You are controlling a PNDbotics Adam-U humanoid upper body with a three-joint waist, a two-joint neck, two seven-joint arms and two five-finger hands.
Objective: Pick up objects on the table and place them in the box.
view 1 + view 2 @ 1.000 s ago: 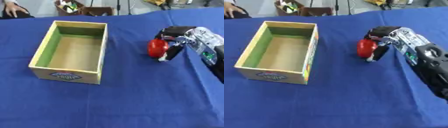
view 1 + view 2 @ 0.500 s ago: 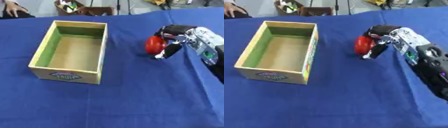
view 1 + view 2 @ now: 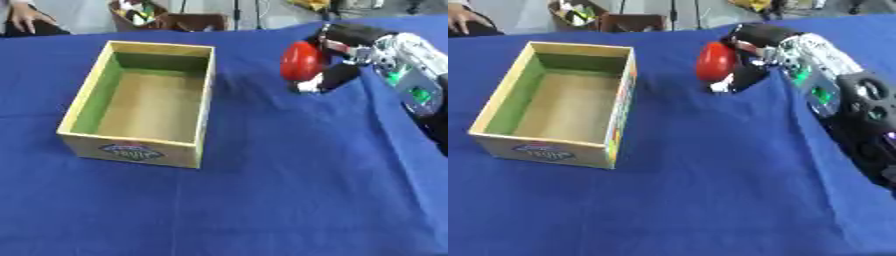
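The right hand (image 3: 337, 52) comes in from the 2 o'clock corner of the view, its black and silver arm running down along the right edge. Its fingers (image 3: 754, 34) are curled over the top of a red ball (image 3: 300, 61), and the thumb (image 3: 325, 80) reaches down on the ball's near side, so the ball is clasped between them. The grasp is narrow, closed about the ball's width. The ball shows on the hand's left face, toward 9 o'clock from the palm, and it is held clear of the cloth (image 3: 262, 200) below it; the thumb tip sits well above the cloth just under the ball.

The box (image 3: 206, 95) lies at about 9 o'clock from the ball, well apart from it, with bare blue cloth between. It is an open rectangular carton with yellowish walls, a green inner lining on its far and left walls, a tan floor and a printed label on its near wall. Nothing shows inside it. Its long sides run from about 6 to 12 o'clock, slightly tilted.

The cloth covers the whole table and is creased near the hand, with a fold running from the thumb toward 5 o'clock.
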